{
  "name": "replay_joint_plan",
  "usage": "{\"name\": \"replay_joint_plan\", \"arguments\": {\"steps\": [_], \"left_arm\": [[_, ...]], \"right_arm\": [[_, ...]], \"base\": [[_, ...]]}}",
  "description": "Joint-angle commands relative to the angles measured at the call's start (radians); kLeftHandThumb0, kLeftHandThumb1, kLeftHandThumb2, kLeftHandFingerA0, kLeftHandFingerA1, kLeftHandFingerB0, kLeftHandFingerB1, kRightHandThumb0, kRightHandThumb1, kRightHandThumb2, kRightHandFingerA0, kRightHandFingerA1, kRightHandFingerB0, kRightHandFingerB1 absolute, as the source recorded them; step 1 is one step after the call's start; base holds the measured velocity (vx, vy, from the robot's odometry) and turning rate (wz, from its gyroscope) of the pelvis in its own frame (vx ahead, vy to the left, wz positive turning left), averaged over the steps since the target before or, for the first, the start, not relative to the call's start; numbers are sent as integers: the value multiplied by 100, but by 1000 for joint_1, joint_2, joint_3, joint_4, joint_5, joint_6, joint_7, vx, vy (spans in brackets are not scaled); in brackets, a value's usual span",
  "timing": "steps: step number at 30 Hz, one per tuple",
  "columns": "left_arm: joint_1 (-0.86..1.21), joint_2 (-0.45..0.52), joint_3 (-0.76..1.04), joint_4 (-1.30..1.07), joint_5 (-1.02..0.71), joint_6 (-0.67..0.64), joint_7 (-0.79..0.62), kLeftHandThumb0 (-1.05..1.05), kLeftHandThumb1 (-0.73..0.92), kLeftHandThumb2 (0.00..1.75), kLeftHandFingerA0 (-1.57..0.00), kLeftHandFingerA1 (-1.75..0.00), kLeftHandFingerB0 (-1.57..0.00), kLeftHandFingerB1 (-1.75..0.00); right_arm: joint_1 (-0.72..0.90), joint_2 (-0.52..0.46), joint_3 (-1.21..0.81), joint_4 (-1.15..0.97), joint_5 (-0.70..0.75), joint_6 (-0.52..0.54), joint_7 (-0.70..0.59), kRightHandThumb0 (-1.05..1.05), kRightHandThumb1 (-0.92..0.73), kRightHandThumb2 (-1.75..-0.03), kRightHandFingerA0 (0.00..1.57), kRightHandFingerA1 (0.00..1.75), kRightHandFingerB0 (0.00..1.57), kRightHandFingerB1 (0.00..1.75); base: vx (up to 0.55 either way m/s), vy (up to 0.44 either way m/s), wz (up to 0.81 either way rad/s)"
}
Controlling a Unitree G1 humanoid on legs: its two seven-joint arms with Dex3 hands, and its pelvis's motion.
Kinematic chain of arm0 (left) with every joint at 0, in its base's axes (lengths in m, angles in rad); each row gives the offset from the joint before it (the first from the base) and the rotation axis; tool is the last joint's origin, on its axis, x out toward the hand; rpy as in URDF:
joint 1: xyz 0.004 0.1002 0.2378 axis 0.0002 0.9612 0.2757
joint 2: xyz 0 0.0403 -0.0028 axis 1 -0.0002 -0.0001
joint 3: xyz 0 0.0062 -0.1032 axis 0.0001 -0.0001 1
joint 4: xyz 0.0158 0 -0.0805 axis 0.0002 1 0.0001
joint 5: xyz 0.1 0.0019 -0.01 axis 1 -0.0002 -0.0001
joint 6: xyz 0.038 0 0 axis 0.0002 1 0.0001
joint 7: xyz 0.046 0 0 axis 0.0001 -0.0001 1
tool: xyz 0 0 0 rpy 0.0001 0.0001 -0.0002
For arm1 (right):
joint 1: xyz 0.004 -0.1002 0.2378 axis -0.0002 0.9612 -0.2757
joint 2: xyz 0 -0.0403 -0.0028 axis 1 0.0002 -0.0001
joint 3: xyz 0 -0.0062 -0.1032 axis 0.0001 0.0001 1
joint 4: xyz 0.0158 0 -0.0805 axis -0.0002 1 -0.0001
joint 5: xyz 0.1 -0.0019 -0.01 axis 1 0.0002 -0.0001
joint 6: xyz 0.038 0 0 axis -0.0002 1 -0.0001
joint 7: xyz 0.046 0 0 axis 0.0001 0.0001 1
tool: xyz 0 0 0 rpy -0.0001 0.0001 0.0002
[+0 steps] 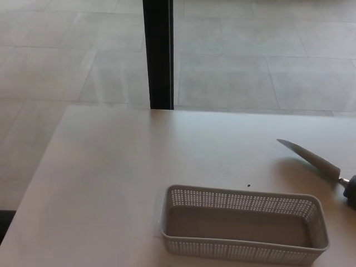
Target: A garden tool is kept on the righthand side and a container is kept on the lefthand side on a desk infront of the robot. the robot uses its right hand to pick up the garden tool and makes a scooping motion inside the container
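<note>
A grey perforated plastic container (245, 245) sits on the white desk (128, 178) near its front edge, long side across the picture, with nothing inside. To its right, the garden tool (311, 158) shows a narrow pointed metal blade aimed up and to the left. A soft shadow lies just below the blade. The blade ends in a small metal neck and a black handle end (350, 192), which the picture's right edge cuts off. Whether anything holds that end is hidden beyond the edge. Neither of my hands shows.
A black vertical post (159, 53) stands behind the desk's far edge, with pale tiled floor (67, 55) beyond. A tiny dark speck (248, 186) lies on the desk just behind the container. The desk's left edge runs diagonally down to the lower left corner.
</note>
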Motion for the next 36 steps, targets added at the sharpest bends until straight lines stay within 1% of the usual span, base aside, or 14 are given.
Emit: {"name": "replay_joint_plan", "arguments": {"steps": [1,2,6,11,21,22,25,26,28,29,30,31,32,36], "left_arm": [[-4,10,13,2,-17,0,-16,-7,-22,130,-86,-105,-77,-98],[-3,14,-4,-3,0,-1,-19,-10,-20,129,-85,-103,-79,-97],[1,18,2,-3,-5,3,-16,-6,-18,128,-88,-104,-79,-97],[0,19,5,8,-5,-2,-20,-6,-17,131,-90,-102,-82,-97],[-1,18,19,17,-15,25,-10,4,-10,128,-89,-103,-77,-95],[0,18,19,17,-14,22,-7,0,-13,126,-87,-101,-78,-95],[12,15,21,16,-13,9,-10,0,-16,130,-88,-101,-80,-96],[12,15,24,15,-16,10,-10,1,-16,131,-90,-102,-81,-96],[11,15,26,12,-16,11,-8,-1,-15,130,-93,-101,-82,-96],[11,17,15,12,-6,9,-14,-3,-13,126,-85,-100,-77,-94],[10,19,16,13,-6,10,-18,-3,-13,126,-85,-100,-77,-94],[15,23,7,10,3,1,-14,-3,-15,128,-90,-101,-81,-95],[14,22,16,10,-6,5,-15,3,-15,129,-91,-101,-82,-96],[14,25,2,5,8,7,-5,-3,-13,126,-97,-100,-85,-95]], "right_arm": [[128,7,-91,-343,146,161,38,-84,-66,-56,9,99,9,97],[92,17,-189,-307,239,177,20,-90,-44,-94,0,68,0,69],[-44,-70,-306,-124,269,213,-52,-105,-62,-113,0,56,0,61],[-240,-266,-483,35,334,156,-134,-102,-62,-111,0,59,0,60],[-466,-540,-465,-277,271,218,-14,-105,-62,-111,0,39,0,46],[-473,-543,-450,-321,261,222,-13,-105,-60,-100,0,56,6,59],[-482,-554,-382,-474,217,224,1,-105,-58,-101,2,70,8,63],[-483,-550,-366,-503,213,215,16,-105,-73,-64,0,77,7,69],[-463,-539,-335,-619,221,256,40,-103,-70,-66,0,76,8,65],[-434,-537,-281,-710,192,233,74,-94,-61,-103,10,38,0,46],[-409,-528,-245,-783,187,239,103,-94,-61,-103,10,38,0,46],[-390,-516,-208,-828,162,220,106,-91,-77,-63,0,43,3,39],[-381,-512,-172,-873,149,240,110,-91,-60,-104,3,24,4,22],[-356,-516,-36,-976,71,302,115,-91,-61,-97,0,18,5,7]], "base": [[0,0,0],[0,0,0],[0,0,0],[0,0,0],[0,0,0],[0,0,0],[0,0,0],[0,0,0],[0,0,0],[0,0,0],[0,0,0],[0,0,0],[0,0,0],[0,0,0]]}}
